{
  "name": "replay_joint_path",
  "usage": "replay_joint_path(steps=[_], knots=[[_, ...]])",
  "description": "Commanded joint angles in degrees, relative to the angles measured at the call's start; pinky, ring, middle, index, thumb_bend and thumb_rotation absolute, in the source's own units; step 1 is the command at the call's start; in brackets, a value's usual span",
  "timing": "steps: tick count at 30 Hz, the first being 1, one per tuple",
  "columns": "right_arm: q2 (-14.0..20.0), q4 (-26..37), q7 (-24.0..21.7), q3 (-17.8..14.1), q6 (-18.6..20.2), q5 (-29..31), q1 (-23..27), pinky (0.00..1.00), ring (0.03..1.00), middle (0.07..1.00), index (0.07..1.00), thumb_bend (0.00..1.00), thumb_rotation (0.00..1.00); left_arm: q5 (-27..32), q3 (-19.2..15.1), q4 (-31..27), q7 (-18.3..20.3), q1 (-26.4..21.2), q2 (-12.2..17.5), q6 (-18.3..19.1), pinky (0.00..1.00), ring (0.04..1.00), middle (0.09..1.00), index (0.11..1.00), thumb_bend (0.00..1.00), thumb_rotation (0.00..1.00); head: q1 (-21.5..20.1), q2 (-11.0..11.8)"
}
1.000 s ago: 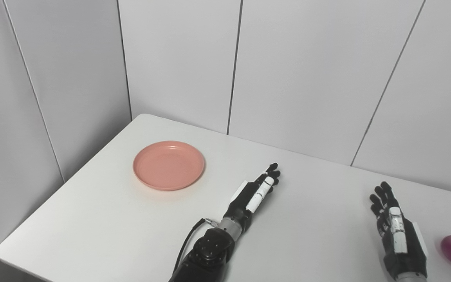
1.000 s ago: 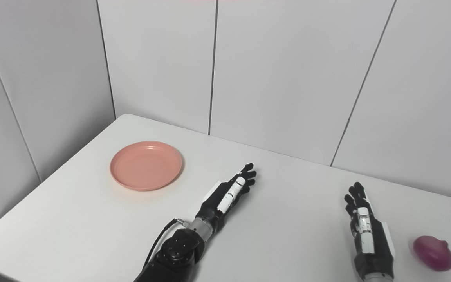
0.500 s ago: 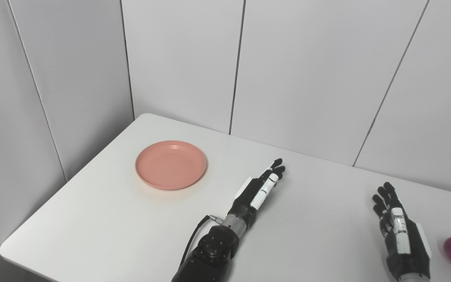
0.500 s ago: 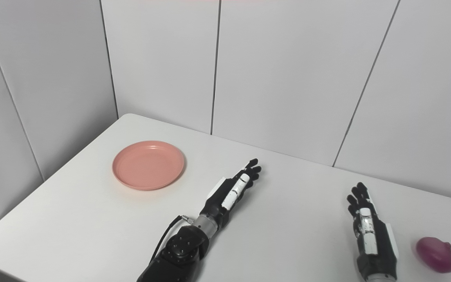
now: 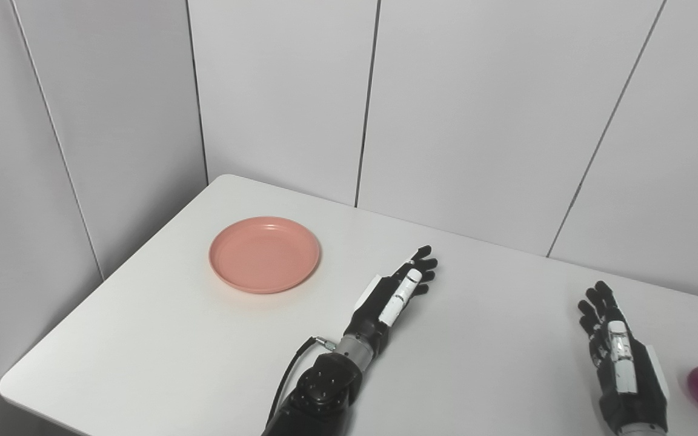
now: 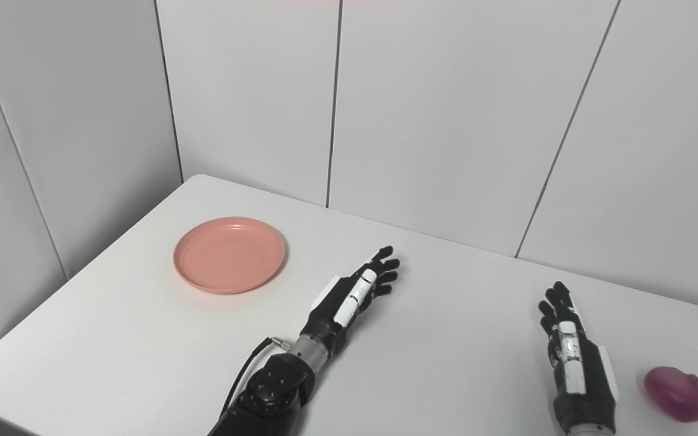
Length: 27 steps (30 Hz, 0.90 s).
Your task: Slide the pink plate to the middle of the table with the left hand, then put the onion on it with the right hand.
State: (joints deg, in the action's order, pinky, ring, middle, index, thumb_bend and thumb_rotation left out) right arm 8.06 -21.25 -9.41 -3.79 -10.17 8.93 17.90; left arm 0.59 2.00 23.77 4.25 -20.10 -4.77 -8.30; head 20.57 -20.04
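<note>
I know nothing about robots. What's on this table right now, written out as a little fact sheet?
table: white table, set in a corner of grey wall panels
pink plate: pink plate at the far left, empty, nothing touching it
onion: purple onion near the right edge, lying on the table
left hand: left hand open, fingers stretched out, right of the plate and apart from it
right hand: right hand open, just left of the onion, not touching it
task progress: plate not yet slid, onion not yet picked up
</note>
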Motion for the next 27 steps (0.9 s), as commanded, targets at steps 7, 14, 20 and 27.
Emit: replay_joint_path(steps=[7,14,20,27], knots=[[0.36,-0.69,-0.21,-0.61,-0.60,0.50,-1.93,0.98,0.954,0.953,0.962,0.35,0.94,2.10,-2.79,-3.57,-0.56,-3.05,1.96,-0.44,0.87,0.885,0.892,0.906,0.58,1.00,0.59,0.11],[0.31,-0.39,-0.13,-0.73,-0.37,0.58,-1.96,0.97,0.953,0.950,0.960,0.34,0.95,3.46,-3.96,-5.62,-0.74,-3.49,3.05,0.61,0.85,0.874,0.874,0.886,0.58,1.00,0.63,0.35],[0.32,0.10,-0.01,-0.58,-0.12,0.29,-2.04,0.97,0.956,0.953,0.963,0.34,0.95,5.11,-6.04,-6.33,-1.68,-4.81,3.79,0.22,0.86,0.874,0.878,0.887,0.59,1.00,0.64,0.46],[0.21,0.94,0.20,-0.64,0.65,0.21,-2.30,0.97,0.951,0.950,0.960,0.35,0.93,6.30,-8.86,-7.36,-2.96,-7.24,6.08,1.49,0.88,0.876,0.877,0.888,0.58,1.00,0.96,0.45]])
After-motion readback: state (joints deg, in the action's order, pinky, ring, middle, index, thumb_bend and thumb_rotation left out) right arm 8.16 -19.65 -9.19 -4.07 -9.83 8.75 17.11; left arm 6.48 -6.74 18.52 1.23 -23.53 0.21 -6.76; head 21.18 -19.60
